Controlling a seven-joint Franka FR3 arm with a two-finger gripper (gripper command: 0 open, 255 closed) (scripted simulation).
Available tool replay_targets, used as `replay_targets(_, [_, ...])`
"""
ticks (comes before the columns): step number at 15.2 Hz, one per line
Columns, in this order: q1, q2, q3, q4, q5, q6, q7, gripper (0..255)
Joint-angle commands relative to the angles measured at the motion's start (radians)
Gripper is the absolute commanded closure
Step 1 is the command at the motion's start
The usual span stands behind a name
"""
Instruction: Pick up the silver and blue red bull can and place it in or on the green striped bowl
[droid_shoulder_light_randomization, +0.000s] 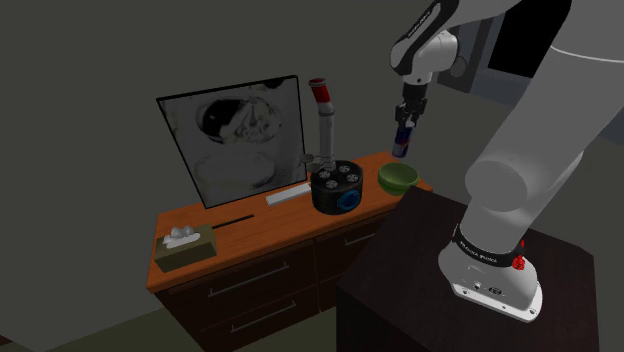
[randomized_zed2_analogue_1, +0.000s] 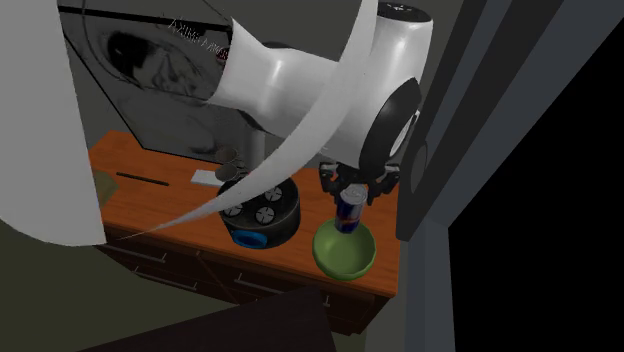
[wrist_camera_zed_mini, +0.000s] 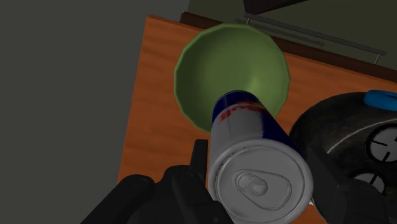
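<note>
My gripper (droid_shoulder_light_randomization: 405, 130) is shut on the silver and blue can (droid_shoulder_light_randomization: 402, 137), which hangs upright in the air just above the green bowl (droid_shoulder_light_randomization: 397, 178). The bowl rests on the orange dresser top (droid_shoulder_light_randomization: 260, 225) at its end nearest the arm. In the second exterior view the can (randomized_zed2_analogue_1: 348, 213) hangs over the bowl (randomized_zed2_analogue_1: 344, 252) with its base close to the bowl's hollow. In the wrist view the can (wrist_camera_zed_mini: 251, 162) points down into the bowl (wrist_camera_zed_mini: 222, 60), clasped between the black fingers (wrist_camera_zed_mini: 198, 167) of my gripper (wrist_camera_zed_mini: 257, 184).
A black round holder (droid_shoulder_light_randomization: 337, 188) with a blue front stands beside the bowl. Behind it rise a grey microscope-like stand (droid_shoulder_light_randomization: 322, 125) and a framed picture (droid_shoulder_light_randomization: 235, 140). A flat white bar (droid_shoulder_light_randomization: 288, 195) and a tissue box (droid_shoulder_light_randomization: 184, 245) lie further along the dresser.
</note>
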Motion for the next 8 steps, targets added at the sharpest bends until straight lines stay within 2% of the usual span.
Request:
replay_targets(1, [-0.005,0.026,-0.008,-0.016,0.015,0.032,-0.013,255])
replay_targets(8, [-0.004,0.109,-0.006,-0.041,0.075,0.129,-0.057,255])
